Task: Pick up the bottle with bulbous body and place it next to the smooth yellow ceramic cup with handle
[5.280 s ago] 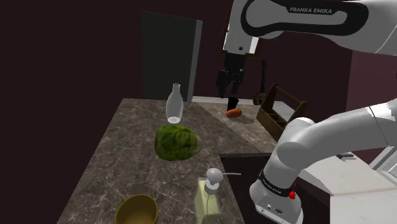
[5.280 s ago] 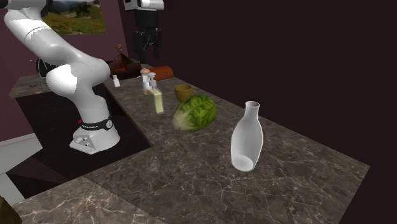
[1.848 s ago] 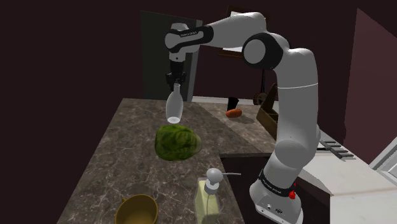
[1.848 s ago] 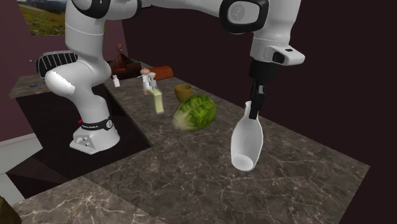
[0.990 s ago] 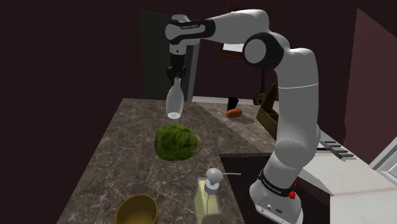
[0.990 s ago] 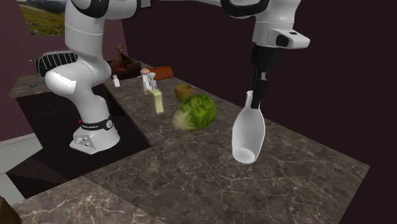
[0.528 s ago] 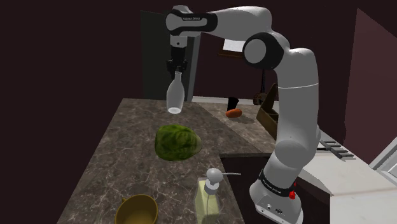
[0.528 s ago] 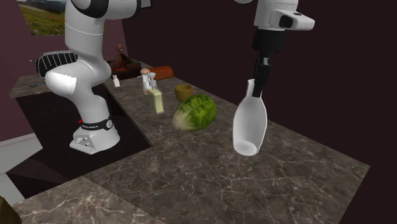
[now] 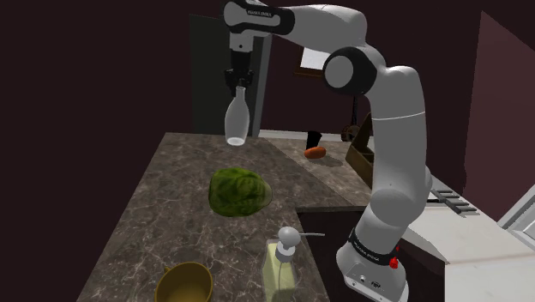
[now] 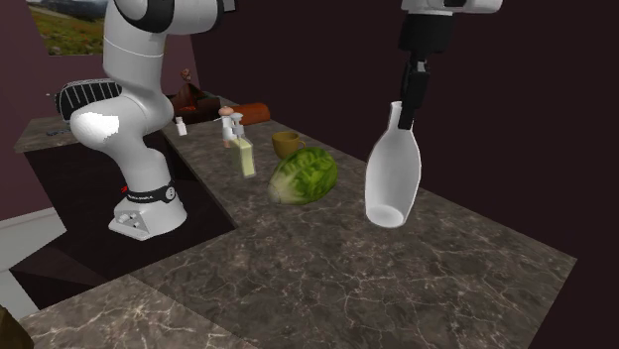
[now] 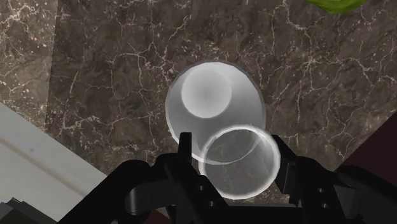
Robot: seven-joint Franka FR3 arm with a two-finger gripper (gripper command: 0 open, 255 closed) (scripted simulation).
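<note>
A pale, translucent bottle (image 9: 236,123) with a bulbous body and narrow neck hangs in the air above the far end of the dark marble counter (image 9: 163,189). My gripper (image 9: 237,86) is shut on its neck from above. In the second exterior view the bottle (image 10: 393,178) hangs well above the counter under the gripper (image 10: 409,111). In the wrist view the fingers of the gripper (image 11: 235,153) clasp the neck rim, with the bottle's body (image 11: 210,95) below. The yellow cup (image 9: 184,283) stands at the counter's near end; it is also seen in the second exterior view (image 10: 287,144).
A green lettuce head (image 9: 238,190) lies mid-counter between bottle and cup. A soap dispenser (image 9: 283,262) stands beside the cup near the counter's edge. A wooden caddy (image 9: 377,146) and an orange object (image 9: 315,153) sit on the same counter, to the shoulder view's right.
The gripper has risen with the bottle in it, lifting it higher above the counter. Nothing else has moved.
</note>
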